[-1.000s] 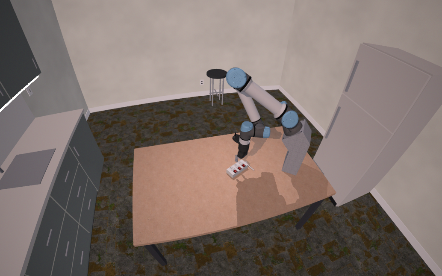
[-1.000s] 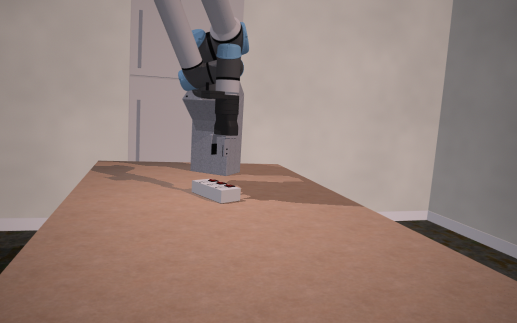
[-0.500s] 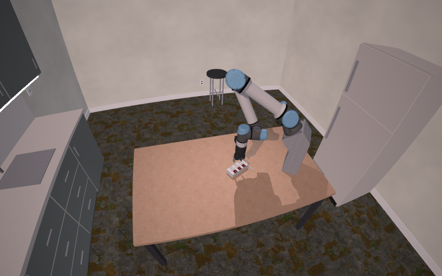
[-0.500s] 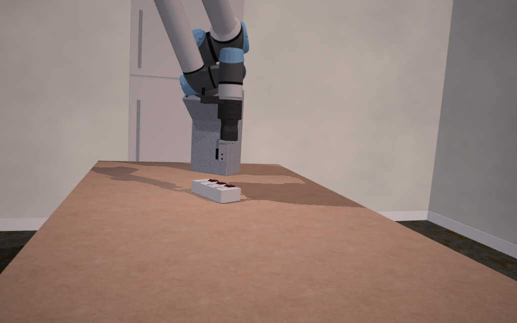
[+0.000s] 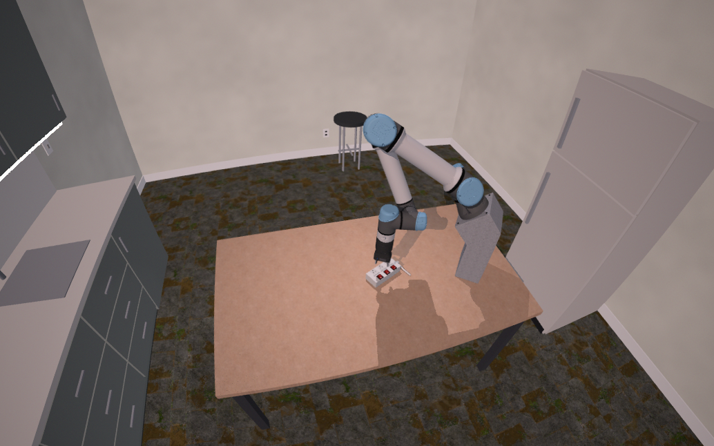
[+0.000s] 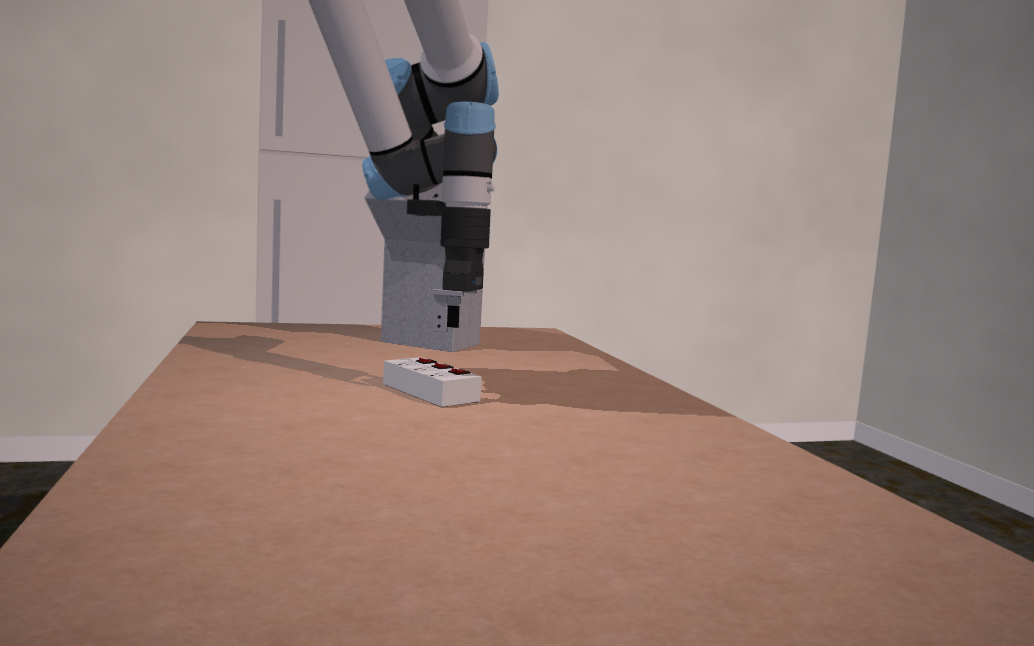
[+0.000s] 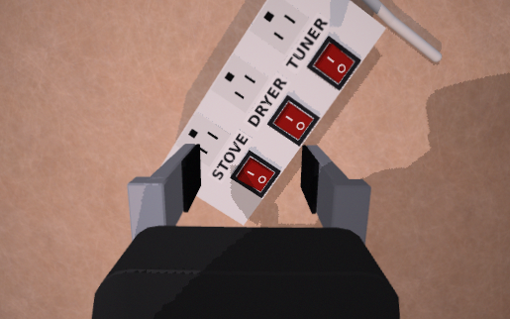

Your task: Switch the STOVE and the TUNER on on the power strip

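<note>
A white power strip (image 7: pixel 273 99) lies flat on the table, right way up; it also shows in the top view (image 5: pixel 382 273) and the exterior view (image 6: pixel 431 379). It has three red rocker switches: STOVE (image 7: pixel 255 174), DRYER (image 7: pixel 293 120) and TUNER (image 7: pixel 334 62). I cannot tell their positions. My gripper (image 7: pixel 251 165) is open and empty. It points down above the STOVE end, with that end between the two fingers. It shows in the top view (image 5: pixel 381 257) and the exterior view (image 6: pixel 451 314).
The strip's grey cord (image 7: pixel 402 30) leaves the TUNER end. The arm's grey pedestal (image 5: pixel 478 238) stands on the table's far right. A fridge (image 5: pixel 614 199) is beyond the table's right edge, and a stool (image 5: pixel 349 138) by the far wall.
</note>
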You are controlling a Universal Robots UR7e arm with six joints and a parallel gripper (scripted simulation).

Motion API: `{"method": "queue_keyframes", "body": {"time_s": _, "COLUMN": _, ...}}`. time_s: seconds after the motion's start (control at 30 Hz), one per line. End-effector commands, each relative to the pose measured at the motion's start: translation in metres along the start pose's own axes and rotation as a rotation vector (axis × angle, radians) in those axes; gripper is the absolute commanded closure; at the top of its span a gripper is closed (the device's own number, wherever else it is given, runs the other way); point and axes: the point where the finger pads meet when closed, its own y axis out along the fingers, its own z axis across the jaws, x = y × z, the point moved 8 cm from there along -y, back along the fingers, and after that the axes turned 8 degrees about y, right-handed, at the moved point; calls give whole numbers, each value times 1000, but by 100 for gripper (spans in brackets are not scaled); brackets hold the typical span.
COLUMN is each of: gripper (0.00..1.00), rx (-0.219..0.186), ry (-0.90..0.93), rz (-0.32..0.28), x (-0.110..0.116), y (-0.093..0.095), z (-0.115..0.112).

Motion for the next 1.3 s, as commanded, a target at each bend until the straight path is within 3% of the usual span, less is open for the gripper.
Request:
{"method": "queue_keyframes", "body": {"time_s": 0.0, "gripper": 0, "rx": 4, "ry": 137, "rz": 15, "x": 5, "y": 3, "z": -1}}
{"method": "queue_keyframes", "body": {"time_s": 0.5, "gripper": 0, "rx": 1, "ry": 479, "rz": 16, "x": 18, "y": 10, "z": 0}}
{"method": "queue_keyframes", "body": {"time_s": 1.27, "gripper": 0, "rx": 0, "ry": 584, "rz": 16, "x": 22, "y": 12, "z": 0}}
